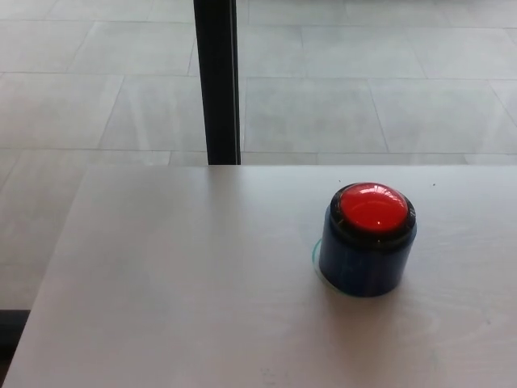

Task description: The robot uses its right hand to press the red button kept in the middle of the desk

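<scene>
The button (372,208) sits on the pale tabletop (178,283), right of centre and a little back from the near edge, standing upright. It is a glossy red dome set in a black ring on a dark blue cylindrical base (363,263), with a thin greenish rim showing under the base at its left. Neither hand shows in the head view, so the state of the fingers cannot be told. Beyond the far edge a dark post (216,81) rises against a tiled floor. The dome looks hard and smooth, likely slippery under a fingertip, and the housing seems light enough to slide or tip if pushed sideways. The press probably wants to come straight down on the dome's crown, not on its sloping edge.
</scene>
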{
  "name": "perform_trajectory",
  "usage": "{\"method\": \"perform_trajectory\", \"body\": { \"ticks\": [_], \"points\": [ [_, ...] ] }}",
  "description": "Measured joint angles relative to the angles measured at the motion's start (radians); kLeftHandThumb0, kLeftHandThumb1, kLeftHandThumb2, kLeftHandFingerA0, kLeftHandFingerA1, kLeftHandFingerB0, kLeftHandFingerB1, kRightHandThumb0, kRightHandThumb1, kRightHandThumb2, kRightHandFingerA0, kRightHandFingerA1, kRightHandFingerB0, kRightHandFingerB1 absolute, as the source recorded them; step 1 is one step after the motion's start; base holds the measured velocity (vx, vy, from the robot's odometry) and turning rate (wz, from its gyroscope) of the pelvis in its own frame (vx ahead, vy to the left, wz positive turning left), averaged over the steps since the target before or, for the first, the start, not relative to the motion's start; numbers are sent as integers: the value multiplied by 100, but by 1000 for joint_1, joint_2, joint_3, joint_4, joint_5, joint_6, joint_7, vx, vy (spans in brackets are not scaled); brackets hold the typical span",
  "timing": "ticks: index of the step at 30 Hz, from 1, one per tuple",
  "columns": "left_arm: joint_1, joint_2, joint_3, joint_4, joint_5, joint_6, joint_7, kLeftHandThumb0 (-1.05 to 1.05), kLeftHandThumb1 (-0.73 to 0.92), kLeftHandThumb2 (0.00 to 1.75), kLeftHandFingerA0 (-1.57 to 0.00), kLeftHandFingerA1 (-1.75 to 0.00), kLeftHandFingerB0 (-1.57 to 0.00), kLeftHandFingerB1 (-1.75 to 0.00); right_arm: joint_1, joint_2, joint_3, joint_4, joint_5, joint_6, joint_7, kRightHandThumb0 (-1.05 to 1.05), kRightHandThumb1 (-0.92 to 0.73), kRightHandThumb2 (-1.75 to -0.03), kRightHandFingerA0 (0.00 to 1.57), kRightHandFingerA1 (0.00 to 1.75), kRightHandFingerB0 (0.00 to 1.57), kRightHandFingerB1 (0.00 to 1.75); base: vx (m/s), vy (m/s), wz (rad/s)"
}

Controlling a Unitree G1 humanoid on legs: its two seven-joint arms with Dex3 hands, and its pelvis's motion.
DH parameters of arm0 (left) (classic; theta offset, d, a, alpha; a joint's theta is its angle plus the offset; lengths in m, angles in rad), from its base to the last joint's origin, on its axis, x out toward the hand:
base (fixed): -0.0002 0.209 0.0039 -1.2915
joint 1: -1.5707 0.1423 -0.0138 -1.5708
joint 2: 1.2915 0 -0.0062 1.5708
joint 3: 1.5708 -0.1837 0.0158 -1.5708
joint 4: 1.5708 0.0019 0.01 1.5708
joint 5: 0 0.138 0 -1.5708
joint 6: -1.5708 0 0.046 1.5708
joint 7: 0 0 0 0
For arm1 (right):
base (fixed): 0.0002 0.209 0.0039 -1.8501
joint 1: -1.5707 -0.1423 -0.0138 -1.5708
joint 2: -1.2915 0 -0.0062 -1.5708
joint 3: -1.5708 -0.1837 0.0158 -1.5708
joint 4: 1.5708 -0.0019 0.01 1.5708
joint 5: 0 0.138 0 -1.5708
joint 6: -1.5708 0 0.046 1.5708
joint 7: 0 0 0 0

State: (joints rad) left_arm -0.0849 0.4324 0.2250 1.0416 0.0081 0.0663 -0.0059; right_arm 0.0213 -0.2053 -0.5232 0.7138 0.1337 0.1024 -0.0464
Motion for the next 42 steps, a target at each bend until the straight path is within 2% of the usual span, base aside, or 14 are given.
{"method": "perform_trajectory", "body": {
  "ticks": [5,8,10,11,16,21,23,24,28,29,31,35,37,42],
  "points": [
    [-44,32,62,36,-23,0,0,-75,92,130,-59,-100,-29,-78,-43,0,-141,-36,65,31,-37,-35,-74,-85,65,161,31,80,0,0,0],
    [-68,52,104,65,-36,0,0,-72,92,120,-45,-120,-29,-93,-79,-11,-241,-49,103,56,-81,-41,-81,-73,74,174,40,94,0,0,0],
    [-76,57,119,76,-42,0,0,-74,92,122,-42,-118,-26,-93,-97,-23,-282,-48,117,65,-103,-52,-79,-81,96,175,5,70,0,0,0],
    [-80,60,131,83,-48,0,0,-75,92,128,-52,-97,-29,-78,-114,-37,-316,-46,129,74,-122,-47,-82,-73,68,165,16,83,0,0,0],
    [-92,72,162,106,-62,0,0,-74,92,130,-51,-96,-26,-76,-176,-104,-413,-37,160,98,-182,-43,-83,-80,63,162,2,35,0,0,0],
    [-105,83,194,130,-74,1,0,-75,92,131,-55,-98,-28,-77,-270,-221,-506,-5,189,139,-257,-40,-79,-87,59,170,0,36,0,0,0],
    [-109,85,203,140,-77,1,0,-74,92,127,-63,-105,-30,-79,-310,-269,-536,19,196,155,-287,-28,-76,-88,32,174,19,100,0,0,0],
    [-110,85,207,144,-79,1,0,-74,92,126,-59,-103,-34,-81,-327,-287,-549,30,201,159,-299,-43,-64,-79,83,175,47,90,0,0,0],
    [-117,91,228,162,-94,1,0,-75,92,126,-58,-101,-34,-81,-431,-363,-605,73,232,175,-355,-36,-59,-77,68,90,67,72,0,0,0],
    [-120,96,233,169,-98,1,0,-74,92,126,-57,-100,-32,-80,-466,-385,-621,73,245,179,-369,-36,-41,-64,101,78,91,75,0,0,0],
    [-122,107,240,179,-103,1,0,-74,92,126,-58,-102,-37,-83,-527,-415,-626,69,261,179,-389,-32,-36,-76,130,85,106,76,0,0,0],
    [-134,127,247,194,-113,1,0,-74,92,126,-57,-101,-35,-82,-668,-435,-588,20,292,168,-399,-28,-14,-138,111,95,109,79,0,0,0],
    [-137,128,249,194,-114,1,0,-76,92,129,-53,-97,-27,-77,-737,-432,-549,-30,306,171,-400,-52,-25,-96,123,109,104,98,0,0,0],
    [-136,129,252,198,-124,1,-3,-76,92,130,-54,-98,-26,-77,-919,-409,-437,-175,340,202,-406,-20,-32,-118,147,145,119,121,-7,-4,1]
  ]
}}
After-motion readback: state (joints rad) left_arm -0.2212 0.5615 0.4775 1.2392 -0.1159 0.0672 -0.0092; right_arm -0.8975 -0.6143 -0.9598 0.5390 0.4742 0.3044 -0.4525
